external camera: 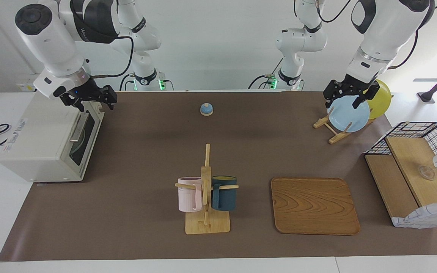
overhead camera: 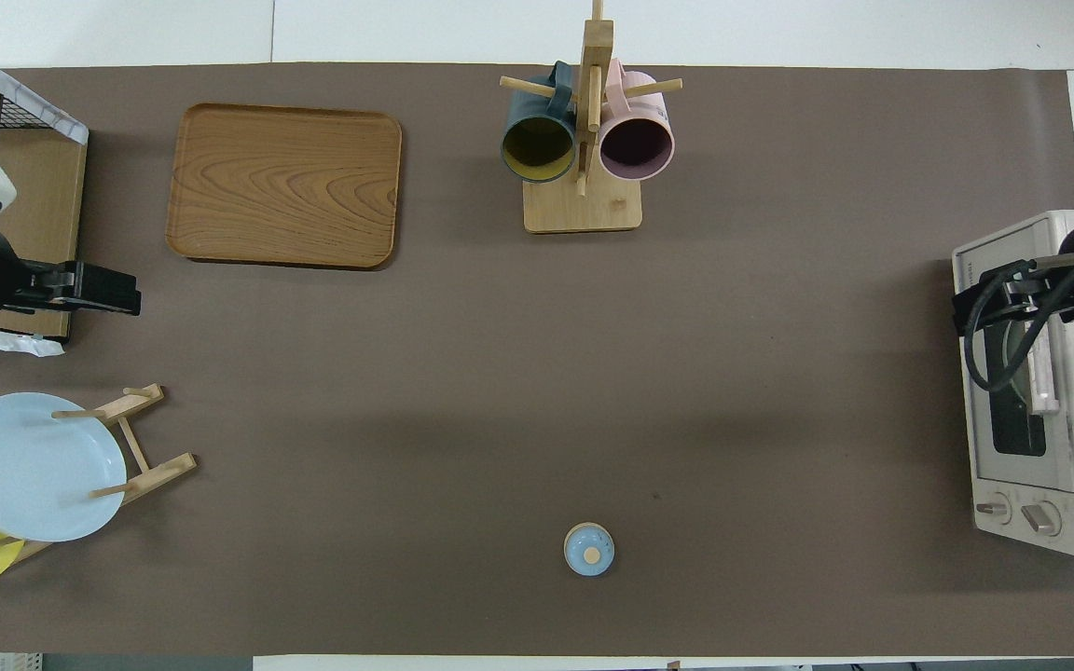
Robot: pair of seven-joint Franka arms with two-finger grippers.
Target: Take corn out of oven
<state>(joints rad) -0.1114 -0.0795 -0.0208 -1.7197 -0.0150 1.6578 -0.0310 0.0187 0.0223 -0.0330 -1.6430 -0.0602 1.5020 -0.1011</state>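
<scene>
Fingers apart on right gripper (external camera: 93, 101) over closed oven (external camera: 47, 138); left gripper (external camera: 349, 96) likewise, waiting beside plate rack (external camera: 330, 129).

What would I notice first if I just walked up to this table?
Probably the boxy white oven at the right arm's end of the table, with the right claw hanging over its door handle. Next, two mugs hanging on a wooden stand, and blue and yellow plates on a rack, with the left claw beside them.
</scene>
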